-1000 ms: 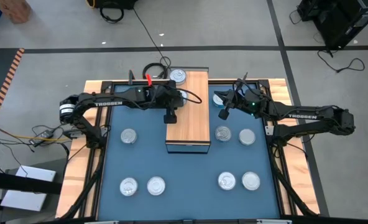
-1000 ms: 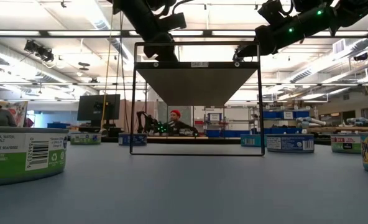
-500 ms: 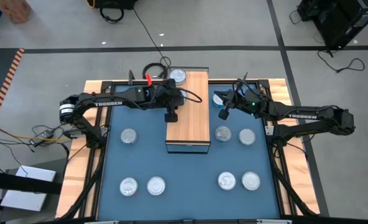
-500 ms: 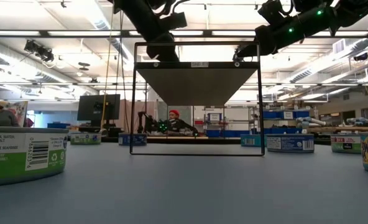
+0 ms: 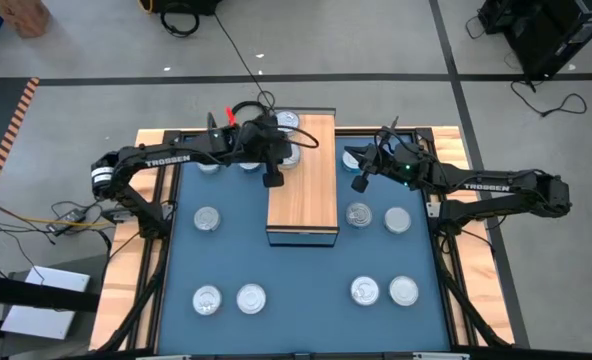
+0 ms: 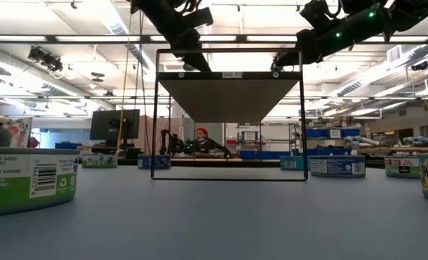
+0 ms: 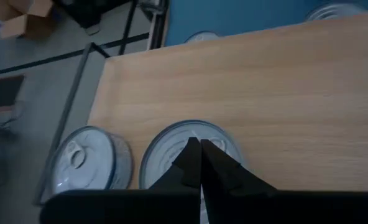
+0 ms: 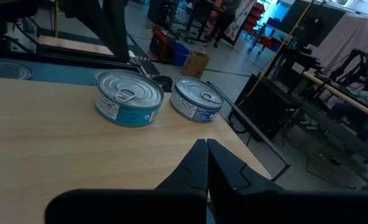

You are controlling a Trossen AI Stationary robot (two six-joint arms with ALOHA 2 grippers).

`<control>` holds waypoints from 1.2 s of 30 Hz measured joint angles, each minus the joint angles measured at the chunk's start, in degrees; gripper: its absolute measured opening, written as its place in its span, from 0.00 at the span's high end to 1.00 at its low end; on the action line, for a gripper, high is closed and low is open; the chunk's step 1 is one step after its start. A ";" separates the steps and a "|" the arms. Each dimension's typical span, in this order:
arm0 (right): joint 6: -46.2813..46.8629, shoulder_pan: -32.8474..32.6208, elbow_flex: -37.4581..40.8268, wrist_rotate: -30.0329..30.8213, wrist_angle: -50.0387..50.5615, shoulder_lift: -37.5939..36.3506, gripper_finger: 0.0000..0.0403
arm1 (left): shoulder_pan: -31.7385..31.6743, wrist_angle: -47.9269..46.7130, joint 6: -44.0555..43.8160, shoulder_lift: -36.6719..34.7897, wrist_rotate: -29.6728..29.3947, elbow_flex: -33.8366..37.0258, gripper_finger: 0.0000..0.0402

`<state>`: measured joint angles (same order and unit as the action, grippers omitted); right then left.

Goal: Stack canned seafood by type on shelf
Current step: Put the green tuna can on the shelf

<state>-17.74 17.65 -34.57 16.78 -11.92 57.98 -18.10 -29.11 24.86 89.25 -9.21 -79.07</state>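
The shelf [image 5: 306, 190] is a wood-topped board on a thin black frame in the middle of the blue mat. Two tins of canned seafood stand on its top at the far left corner: a blue-and-white one [image 8: 196, 98] by the corner and a teal one [image 8: 128, 96] on its near side. My left gripper [image 7: 199, 149] is shut and hangs over the shelf's left edge [image 5: 274, 170], its fingertips in front of the teal tin [image 7: 171, 143] and clear of it. My right gripper [image 8: 207, 146] is shut and waits in the air off the shelf's right side [image 5: 360, 172].
Several more tins stand on the mat: left of the shelf [image 5: 208, 218], near left [image 5: 208, 298] [image 5: 251, 298], right of the shelf [image 5: 358, 215] [image 5: 397, 220] and near right [image 5: 364, 290] [image 5: 404, 290]. Most of the shelf top is bare wood. People sit in the room beyond.
My left arm has swung toward the table's far edge, and its gripper has moved along the shelf's left edge toward the two tins. The tins and my right arm have kept still.
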 joint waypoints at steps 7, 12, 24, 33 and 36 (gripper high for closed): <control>0.16 0.02 0.00 -0.79 0.03 0.00 0.97 | -1.38 5.56 0.28 0.00 4.72 1.57 1.00; 0.25 0.00 0.00 -4.62 0.02 0.04 0.97 | -1.64 5.81 0.66 0.01 6.33 1.62 1.00; 3.72 0.00 -0.04 -6.60 -0.06 0.65 0.97 | -1.93 15.53 0.42 -0.50 17.46 1.62 1.00; 8.79 0.02 -0.04 -6.75 -0.63 4.83 0.97 | -1.30 24.16 -1.65 0.09 18.45 6.69 1.00; 7.53 0.01 -0.04 -6.73 -0.75 6.15 0.97 | -0.17 29.60 -2.40 0.07 17.88 8.69 1.00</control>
<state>-10.21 17.66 -34.61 10.04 -12.68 64.13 -18.27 0.50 22.46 89.32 8.67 -70.38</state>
